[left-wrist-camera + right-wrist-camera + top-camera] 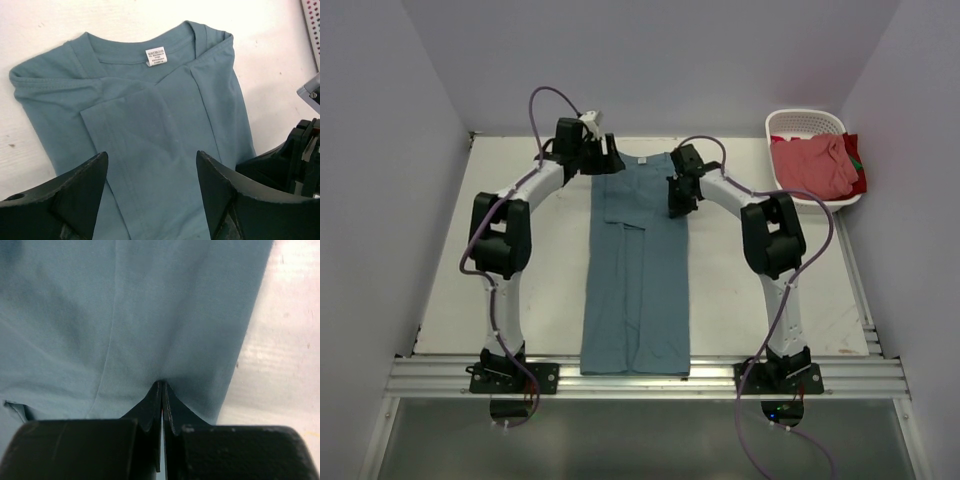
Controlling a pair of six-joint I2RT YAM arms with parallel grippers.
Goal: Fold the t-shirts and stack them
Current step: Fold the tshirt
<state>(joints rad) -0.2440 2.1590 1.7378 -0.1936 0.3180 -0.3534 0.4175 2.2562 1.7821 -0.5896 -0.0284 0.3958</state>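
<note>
Pale walls close in the white table (530, 290) on the left, far and right sides, and an aluminium rail (640, 382) carrying both arm bases runs along the near edge. The teal t-shirt (638, 270) lies flat down the centre of the table as a long narrow strip, both sides folded inward, collar at the far end and hem lying over the rail. Bare table surface shows to the left and right of the strip's long edges. Each arm rises from its base, bends at the elbow outboard of the shirt and reaches inward toward the collar end. The left gripper (150, 162) hovers over the far left shoulder of the shirt, jaws spread apart with nothing between them; the white neck label (155, 56) and the folded-in sleeve lie ahead of it. The right gripper (161, 390) sits at the shirt's right edge, jaws pressed together, tips touching the cloth; whether cloth is pinched between them cannot be told. A white slotted basket (805, 122) stands in the far right corner against the wall, well apart from the folded shirt, and holds the crumpled salmon t-shirt (815, 165).
</note>
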